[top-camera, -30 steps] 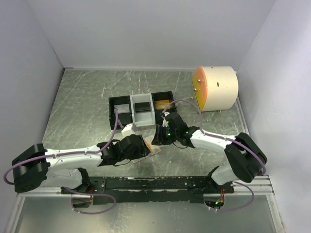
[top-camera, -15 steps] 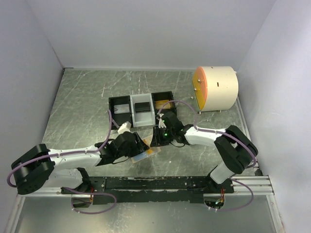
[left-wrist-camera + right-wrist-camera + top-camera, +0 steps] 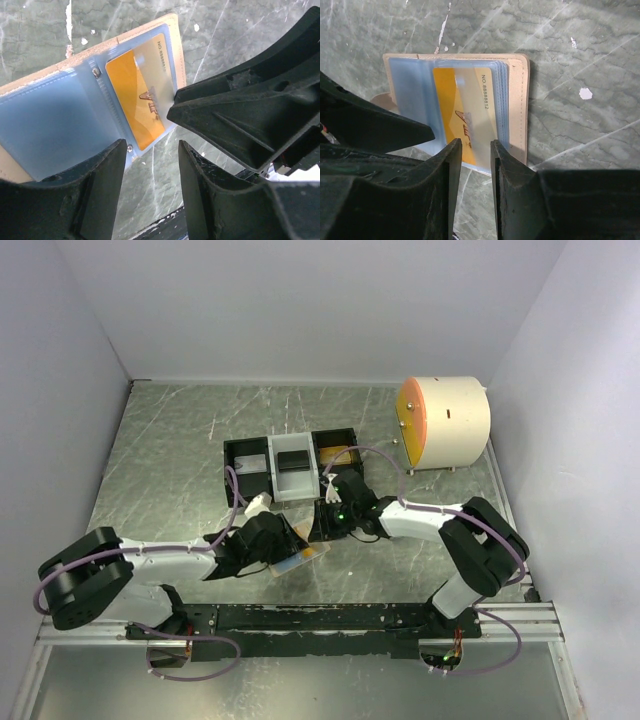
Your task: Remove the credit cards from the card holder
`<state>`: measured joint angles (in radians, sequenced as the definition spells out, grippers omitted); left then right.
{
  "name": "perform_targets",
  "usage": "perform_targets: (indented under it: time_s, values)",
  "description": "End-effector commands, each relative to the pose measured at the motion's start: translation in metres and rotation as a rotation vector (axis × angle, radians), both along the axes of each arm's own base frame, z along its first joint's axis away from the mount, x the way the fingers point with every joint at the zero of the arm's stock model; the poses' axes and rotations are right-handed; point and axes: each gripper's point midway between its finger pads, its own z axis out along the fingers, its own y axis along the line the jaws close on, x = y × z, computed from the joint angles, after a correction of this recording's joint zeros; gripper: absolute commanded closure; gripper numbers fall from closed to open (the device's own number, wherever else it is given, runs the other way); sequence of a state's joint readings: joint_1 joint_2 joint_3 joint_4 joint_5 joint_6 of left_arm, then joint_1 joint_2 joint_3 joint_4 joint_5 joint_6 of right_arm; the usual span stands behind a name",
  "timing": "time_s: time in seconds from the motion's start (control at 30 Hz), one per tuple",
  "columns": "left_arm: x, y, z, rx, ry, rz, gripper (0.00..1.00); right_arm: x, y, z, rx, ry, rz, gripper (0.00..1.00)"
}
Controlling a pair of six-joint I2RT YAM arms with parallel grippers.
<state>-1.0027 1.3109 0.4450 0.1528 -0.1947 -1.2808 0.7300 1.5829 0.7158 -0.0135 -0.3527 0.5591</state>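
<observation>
1. The wallet (image 3: pixel 303 560) lies open and flat on the marbled grey table (image 3: pixel 170 460). In the overhead view it's toward 6 o'clock from the table's middle. The tan side is down and the pale blue plastic pages face up.
2. A gold card (image 3: pixel 135 100) sits in a sleeve on one page. From the left wrist camera that's the 3 o'clock half of the wallet. It has a number printed along one long edge, and the see-through sleeve covers it.
3. The right gripper (image 3: pixel 474 145) reaches in from the wallet's 3 o'clock side. Its jaws are close together with the gold card's near edge running in between them. Honestly can't tell if it's really pinching the card or just straddling it.
4. The left gripper (image 3: pixel 150 145) comes in from 9 o'clock. Its jaws are parted with nothing clamped, just table and a wallet corner showing in the gap. One finger (image 3: pixel 100 190) overlaps the edge of the blank blue page, but I can't say if it's pressing down.
5. The two grippers nearly meet over the wallet.
6. A three-bin tray (image 3: pixel 246 443) sits at the wallet's 12 o'clock, near it. From 9 to 3 o'clock the bins go black, white, black.
   - The 9 o'clock bin holds a grey card (image 3: pixel 252 466).
   - The middle bin holds a black card (image 3: pixel 293 461).
   - The 3 o'clock bin holds a yellowish card (image 3: pixel 338 453).
7. A cream round drum (image 3: pixel 455 420) with an orange face sits at 2 o'clock, well apart from the wallet.
</observation>
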Motion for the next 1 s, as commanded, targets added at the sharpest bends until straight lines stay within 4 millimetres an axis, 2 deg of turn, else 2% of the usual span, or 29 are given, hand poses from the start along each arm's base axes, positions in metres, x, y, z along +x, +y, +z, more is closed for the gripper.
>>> perform_targets:
  time_s: [0.0, 0.17, 0.37, 0.7, 0.97]
  values:
    - [0.006, -0.005, -0.001, -0.058, -0.013, 0.027, 0.44, -0.014, -0.01, -0.018, -0.03, 0.054, 0.003, 0.7]
    - [0.004, 0.003, -0.019, -0.082, 0.028, 0.094, 0.49, -0.019, -0.009, -0.021, -0.017, 0.078, 0.007, 0.7]
    - [0.005, 0.001, -0.013, -0.175, -0.012, 0.096, 0.57, -0.021, -0.011, -0.023, -0.025, 0.08, 0.011, 0.7]
    - [0.006, 0.002, -0.027, -0.029, 0.05, 0.094, 0.6, -0.026, -0.008, -0.02, 0.003, 0.099, 0.022, 0.7]
    - [0.004, 0.006, -0.04, 0.085, 0.099, 0.086, 0.76, -0.022, -0.009, -0.017, -0.006, 0.084, 0.016, 0.7]
